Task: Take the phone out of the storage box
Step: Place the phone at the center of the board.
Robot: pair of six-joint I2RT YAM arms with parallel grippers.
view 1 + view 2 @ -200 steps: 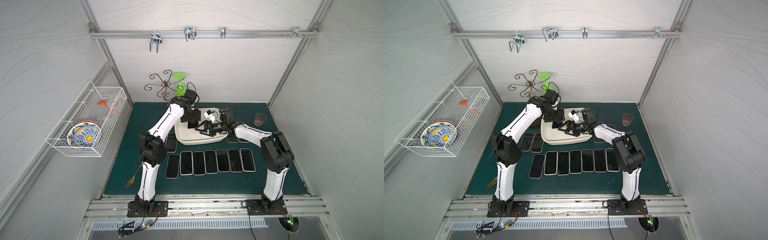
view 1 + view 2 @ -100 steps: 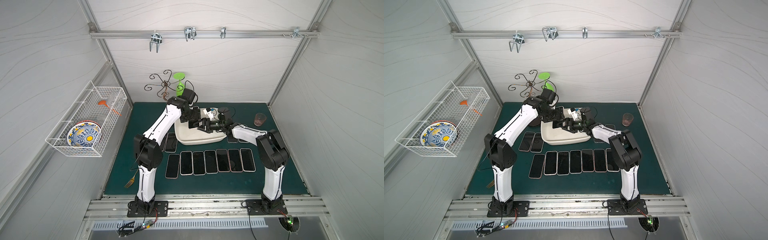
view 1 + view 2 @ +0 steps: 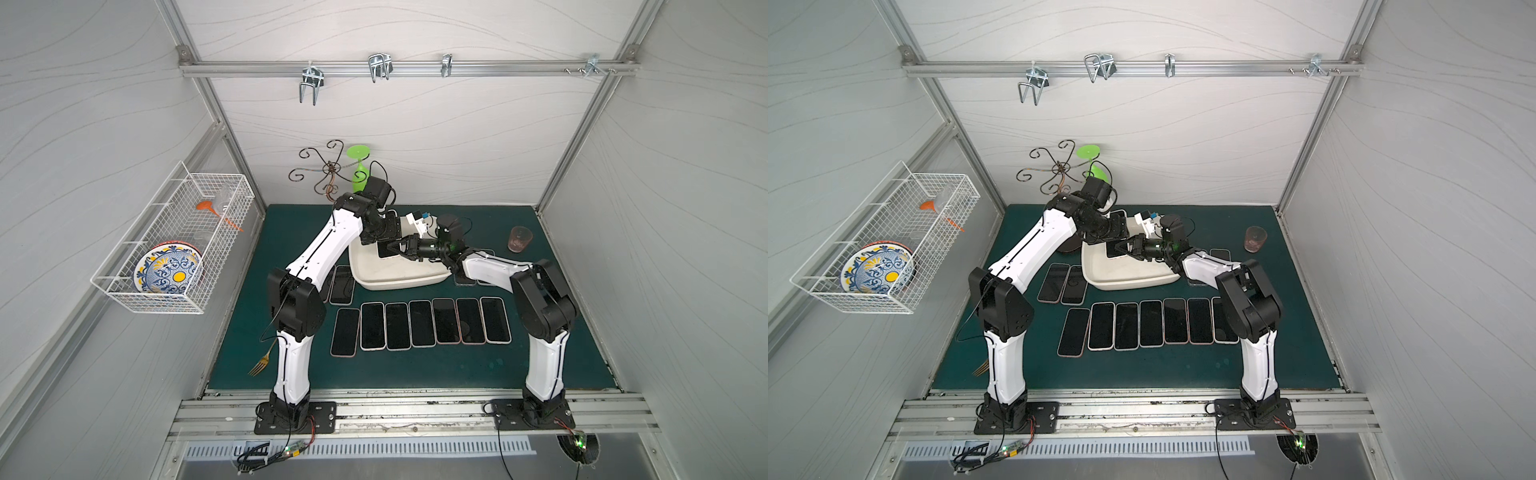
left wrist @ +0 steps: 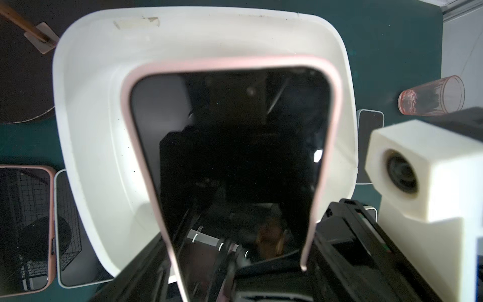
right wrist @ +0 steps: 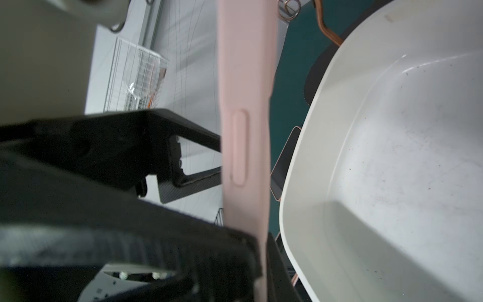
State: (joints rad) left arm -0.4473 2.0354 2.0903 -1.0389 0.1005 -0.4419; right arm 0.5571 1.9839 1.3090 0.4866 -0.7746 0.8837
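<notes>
**Phone [image 4: 230,146] gripped by both arms above the box [image 3: 395,286], apparently a handover.**
The left arm [image 3: 328,245] reaches over the box's far end, and its jaws stand wide because they span the phone's full width, screen facing its wrist camera. The right arm [image 3: 490,266] comes in from the side. Its jaws are pinched nearly closed, since they take the phone through its thin dimension, the pink case edge running between them in the right wrist view. The phone hangs off the box floor, which looks bare beneath it, so it seems lifted but not yet carried clear of the rim. The two-handed hold probably lets the right arm take over and lay the phone with the row [image 3: 419,324] of phones on the worktop [image 3: 561,332].
</notes>
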